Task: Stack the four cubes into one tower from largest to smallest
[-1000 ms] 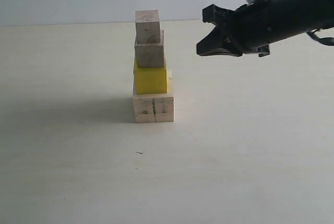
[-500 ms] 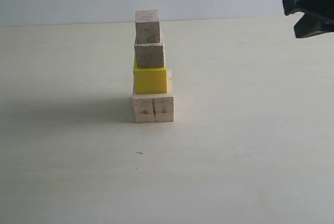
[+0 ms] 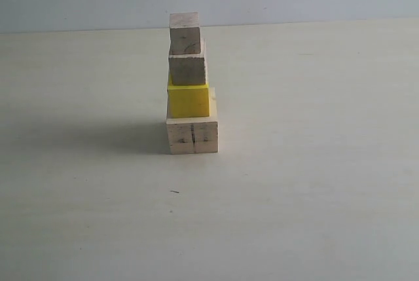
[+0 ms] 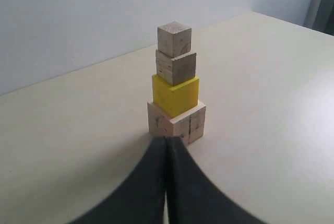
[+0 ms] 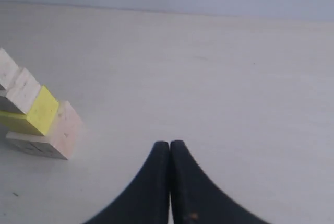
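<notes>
The left gripper (image 4: pixel 166 141) has its two dark fingers pressed together with nothing between them; the right gripper (image 5: pixel 169 144) is the same, closed and empty; neither shows in the exterior view, and neither touches a cube.

Beyond the fingers, the tower (image 3: pixel 190 84) stands alone on the pale table (image 3: pixel 314 183), a little toward eleven o'clock from the middle of the exterior view. The large wood cube (image 3: pixel 192 135), with its dark crack line, is the base; the yellow cube (image 3: pixel 188 100) sits on it; the medium wood cube (image 3: pixel 188 69) comes next; the small wood cube (image 3: pixel 185 33) is on top. Each upper cube sits toward the nine o'clock edge of the one below, leaving a narrow ledge at three o'clock.

By this the order is correct and the stacking step looks finished. The next move, as I judge it, calls only for keeping both arms well apart from the column; the one-sided offsets make a knock from three o'clock the likeliest upset.
</notes>
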Controlling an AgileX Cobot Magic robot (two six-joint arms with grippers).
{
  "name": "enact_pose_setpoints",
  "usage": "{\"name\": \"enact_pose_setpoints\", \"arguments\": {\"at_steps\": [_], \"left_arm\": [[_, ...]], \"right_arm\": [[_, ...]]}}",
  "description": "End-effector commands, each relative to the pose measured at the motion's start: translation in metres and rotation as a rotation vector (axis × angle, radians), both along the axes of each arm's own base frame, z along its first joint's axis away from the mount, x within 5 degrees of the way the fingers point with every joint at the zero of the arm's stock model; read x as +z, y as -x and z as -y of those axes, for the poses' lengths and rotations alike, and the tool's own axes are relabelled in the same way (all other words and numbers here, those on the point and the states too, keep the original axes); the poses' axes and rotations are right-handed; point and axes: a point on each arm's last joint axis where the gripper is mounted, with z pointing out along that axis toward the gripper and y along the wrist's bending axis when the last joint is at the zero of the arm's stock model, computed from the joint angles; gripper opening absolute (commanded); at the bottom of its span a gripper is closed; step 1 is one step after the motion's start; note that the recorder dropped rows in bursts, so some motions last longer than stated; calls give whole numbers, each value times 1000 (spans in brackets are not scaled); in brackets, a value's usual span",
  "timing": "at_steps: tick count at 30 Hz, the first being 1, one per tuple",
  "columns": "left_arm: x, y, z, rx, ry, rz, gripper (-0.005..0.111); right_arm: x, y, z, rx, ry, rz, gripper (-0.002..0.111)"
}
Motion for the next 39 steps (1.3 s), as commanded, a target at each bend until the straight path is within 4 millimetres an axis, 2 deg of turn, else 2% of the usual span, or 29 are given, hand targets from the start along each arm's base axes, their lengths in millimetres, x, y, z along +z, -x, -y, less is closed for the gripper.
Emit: {"name": "enact_pose_setpoints", "arguments": {"at_steps": [1, 6, 9, 15, 21, 28, 39], "left_arm": [[0, 1, 0, 0, 16, -6, 0], [0, 1, 0, 0, 16, -6, 0], [0, 1, 0, 0, 16, -6, 0], [0, 1, 0, 0, 16, -6, 0], [0, 1, 0, -1, 18, -3, 0], [1, 1, 0, -2, 24, 3, 0], [3, 0, 1, -6, 38, 20, 0]], "right_arm": [[16, 38, 6, -10, -9, 120, 0], [22, 79, 12, -18, -13, 256, 0], [16, 100, 17, -33, 3, 334, 0], [-3, 126, 22, -44, 2, 470, 0], [-22, 142, 24, -51, -10, 591, 0], [-47, 148, 25, -46, 12, 673, 0], [-92, 120, 22, -30, -15, 710, 0]]}}
